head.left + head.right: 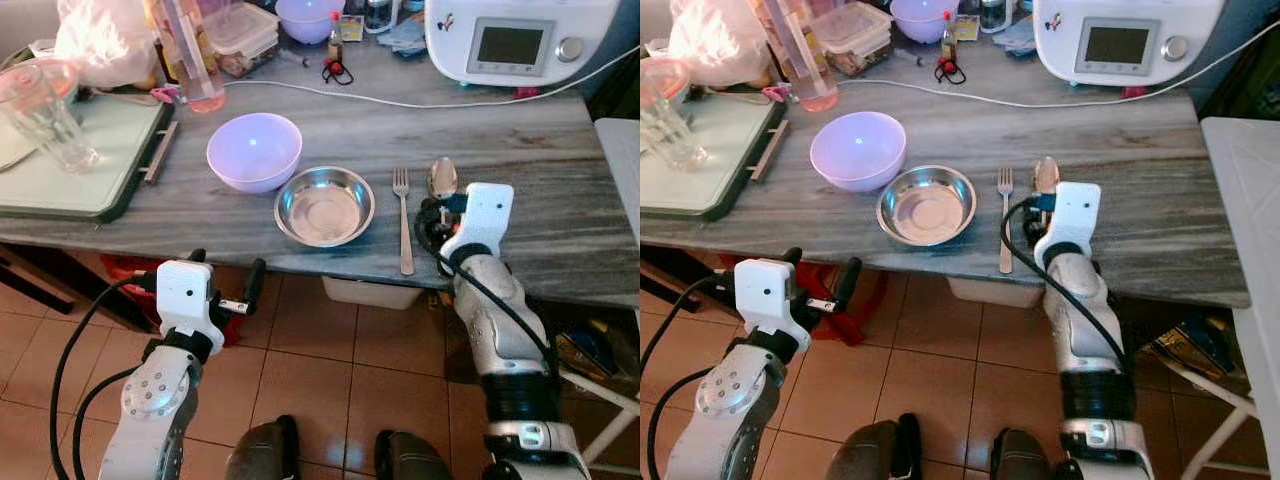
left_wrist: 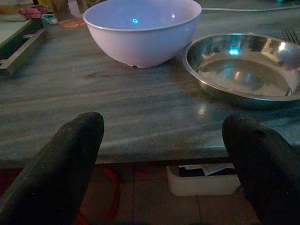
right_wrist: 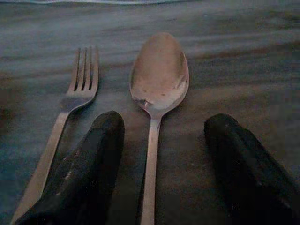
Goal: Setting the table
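Right tool (image 3: 159, 164) spread wide over spoon (image 3: 159, 84) handle – spoon flat on tabletop (image 1: 520, 140), just beside fork (image 1: 402, 215). Left tool (image 2: 164, 159) wide apart, off the tabletop edge before steel bowl (image 1: 324, 206).

I see my two silver arms with ribbed joints, white boxy wrist housings, black cables looping alongside, a left gripper (image 1: 226, 285) with long black fingers (image 2: 61, 173), and dark rounded feet below.

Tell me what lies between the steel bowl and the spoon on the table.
A slim silver metal fork lies between the shallow round stainless steel bowl and the silver metal spoon, clearest in the left eye view.
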{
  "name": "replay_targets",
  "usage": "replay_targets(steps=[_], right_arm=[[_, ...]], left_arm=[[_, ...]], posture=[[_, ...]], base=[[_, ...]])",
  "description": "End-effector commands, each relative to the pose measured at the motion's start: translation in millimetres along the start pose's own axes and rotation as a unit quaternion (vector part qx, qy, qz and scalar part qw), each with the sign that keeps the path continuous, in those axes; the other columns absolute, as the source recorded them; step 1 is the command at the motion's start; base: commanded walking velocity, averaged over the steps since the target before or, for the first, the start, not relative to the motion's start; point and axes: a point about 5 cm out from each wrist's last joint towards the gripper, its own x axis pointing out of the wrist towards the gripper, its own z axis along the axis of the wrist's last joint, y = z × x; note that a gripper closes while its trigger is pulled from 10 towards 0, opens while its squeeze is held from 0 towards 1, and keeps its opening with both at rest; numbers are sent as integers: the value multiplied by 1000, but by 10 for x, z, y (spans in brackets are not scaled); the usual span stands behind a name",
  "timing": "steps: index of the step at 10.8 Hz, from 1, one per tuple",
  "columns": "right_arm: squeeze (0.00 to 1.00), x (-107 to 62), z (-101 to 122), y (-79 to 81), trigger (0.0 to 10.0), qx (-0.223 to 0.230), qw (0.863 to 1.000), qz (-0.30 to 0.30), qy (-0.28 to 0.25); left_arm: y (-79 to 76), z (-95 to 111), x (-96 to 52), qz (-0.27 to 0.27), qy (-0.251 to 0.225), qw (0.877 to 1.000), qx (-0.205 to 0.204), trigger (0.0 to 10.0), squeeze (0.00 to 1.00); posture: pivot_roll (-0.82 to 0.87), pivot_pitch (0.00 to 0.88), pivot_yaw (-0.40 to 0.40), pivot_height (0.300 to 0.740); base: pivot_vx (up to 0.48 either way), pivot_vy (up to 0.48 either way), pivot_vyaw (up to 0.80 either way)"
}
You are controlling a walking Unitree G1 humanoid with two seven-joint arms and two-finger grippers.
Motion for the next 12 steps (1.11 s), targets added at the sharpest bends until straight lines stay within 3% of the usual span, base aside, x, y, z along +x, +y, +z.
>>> replay_targets(steps=[1,3,5,7,12], right_arm=[[1000,-25,67,64,10000,-11,999,17,-26],[1000,-21,124,55,10000,-19,999,12,-42],[1000,-24,195,-54,10000,-52,996,-23,-70],[1000,-5,169,-178,10000,-68,995,-54,-49],[1000,69,123,-288,10000,-80,996,-40,-3]], left_arm=[[-6,-12,-3,-1,3,1000,3,10000,0],[1,2,25,1,0,1000,3,10000,0],[4,4,18,2,-1,1000,4,10000,0],[9,5,7,1,1,1000,4,10000,0],[9,-6,-26,-2,8,1000,4,10000,0]], posture=[[56,164,91,740],[55,159,91,740],[57,161,92,740],[62,170,93,740],[66,185,98,740]], base=[[0,0,0],[0,0,0],[0,0,0],[0,0,0],[0,0,0]])
